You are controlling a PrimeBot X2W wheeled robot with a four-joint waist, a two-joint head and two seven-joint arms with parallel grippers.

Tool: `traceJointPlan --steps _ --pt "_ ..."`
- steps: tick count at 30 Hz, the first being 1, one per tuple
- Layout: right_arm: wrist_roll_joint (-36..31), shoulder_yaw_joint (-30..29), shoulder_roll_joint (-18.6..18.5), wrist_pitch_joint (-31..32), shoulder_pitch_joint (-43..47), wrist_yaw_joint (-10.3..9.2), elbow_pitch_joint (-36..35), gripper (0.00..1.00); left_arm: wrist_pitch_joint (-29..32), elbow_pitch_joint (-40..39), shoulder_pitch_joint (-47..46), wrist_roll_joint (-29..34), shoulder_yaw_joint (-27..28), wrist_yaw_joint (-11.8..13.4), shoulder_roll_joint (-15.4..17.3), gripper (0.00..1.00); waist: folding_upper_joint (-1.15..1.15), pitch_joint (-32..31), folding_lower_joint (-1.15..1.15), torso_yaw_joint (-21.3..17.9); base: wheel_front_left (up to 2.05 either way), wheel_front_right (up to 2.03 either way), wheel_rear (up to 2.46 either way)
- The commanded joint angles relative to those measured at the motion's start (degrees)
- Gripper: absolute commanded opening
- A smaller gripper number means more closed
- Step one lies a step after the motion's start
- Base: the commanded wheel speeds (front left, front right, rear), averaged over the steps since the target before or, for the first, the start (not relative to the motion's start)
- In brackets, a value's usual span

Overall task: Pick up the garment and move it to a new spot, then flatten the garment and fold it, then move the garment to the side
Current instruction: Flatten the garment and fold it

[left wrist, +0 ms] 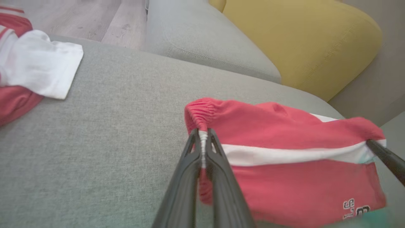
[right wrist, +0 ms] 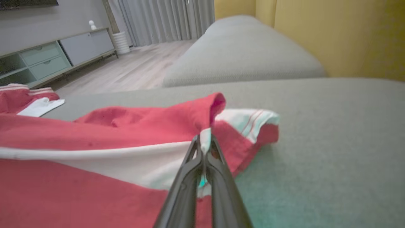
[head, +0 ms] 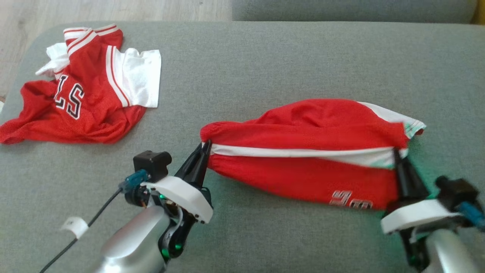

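Under both sets of jaws spreads the grey sofa seat [head: 265,57], and strung between them lie the red shorts [head: 303,170] (the garment the task means, as I read it). They rest on the seat with their upper layer puffed up. Well out beyond the left jaws, on the side away from the shorts, a red and white jersey [head: 87,98] lies crumpled on the same seat, with neither arm touching it. Far ahead of the left jaws, past the shorts, stands a yellow cushion [left wrist: 300,41].

The left gripper [head: 204,149] has its jaws pressed together on the gathered waistband, right at the white side stripe. The right gripper [head: 397,153] pinches the leg hem at the other end of that stripe, its jaws likewise closed on cloth.

With both ends gripped, I judge the step in hand to be stretching the shorts out, either for the carry to a new spot or for flattening. The next move calls for both pinches to hold while the arms draw apart evenly, so the puffed layer settles without twisting.

As for containers, nothing here holds anything else (the shorts and jersey lie straight on the seat).
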Motion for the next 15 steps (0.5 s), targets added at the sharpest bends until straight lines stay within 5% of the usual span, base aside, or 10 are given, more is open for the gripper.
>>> traceJointPlan --steps 1,7,15 --pt "-0.5 0.4 -0.4 -0.4 -0.3 -0.04 -2.8 0.0 -0.8 -1.6 -3.3 0.5 1.9 -0.4 0.6 0.0 0.0 -0.2 0.0 0.1 0.0 0.0 0.0" --pt "-1.8 -4.1 -2.5 -0.4 -3.6 -0.04 -11.4 0.0 -3.2 -3.9 -10.2 1.9 4.6 -1.5 0.6 0.0 0.0 0.6 0.0 -0.3 0.0 0.0 0.0" --pt "-1.9 -5.0 -13.4 -0.3 -27.0 -0.04 -14.1 0.0 -5.0 -4.4 -32.2 6.7 8.7 -5.4 -0.6 0.0 0.0 8.0 0.0 -3.7 0.0 0.0 0.0"
